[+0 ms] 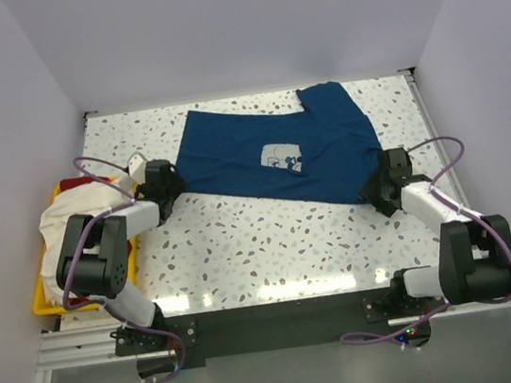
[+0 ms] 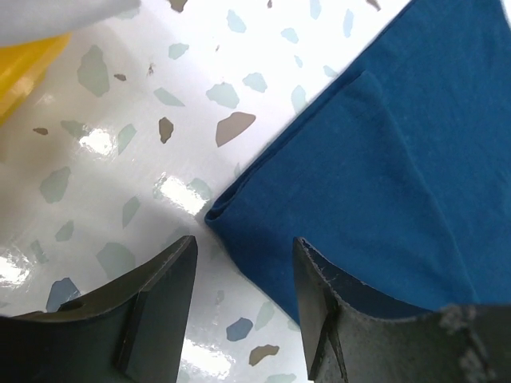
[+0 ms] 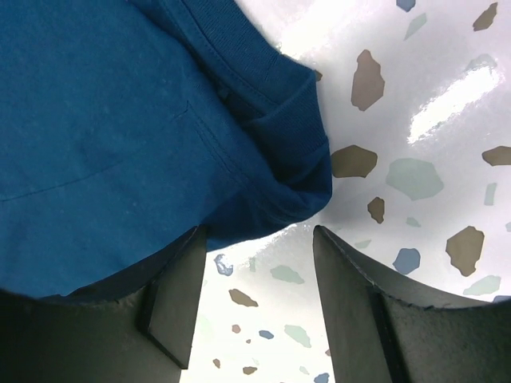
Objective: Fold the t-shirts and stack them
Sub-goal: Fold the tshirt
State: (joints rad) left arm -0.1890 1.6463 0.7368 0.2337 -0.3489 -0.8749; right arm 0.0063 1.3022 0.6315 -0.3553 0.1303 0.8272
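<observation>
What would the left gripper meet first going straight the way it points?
Probably the navy blue t-shirt, its folded corner lying right ahead of the left gripper; depth is unclear.

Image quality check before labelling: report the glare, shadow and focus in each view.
Top external: even light and sharp, with a white glare strip along the near edge of the terrazzo table. Left wrist: small glare patches on the table, navy t-shirt crisp, left gripper dark with little detail. Right wrist: broad glare at upper right washes out the table's speckles, and the shirt's hem is in focus.
</observation>
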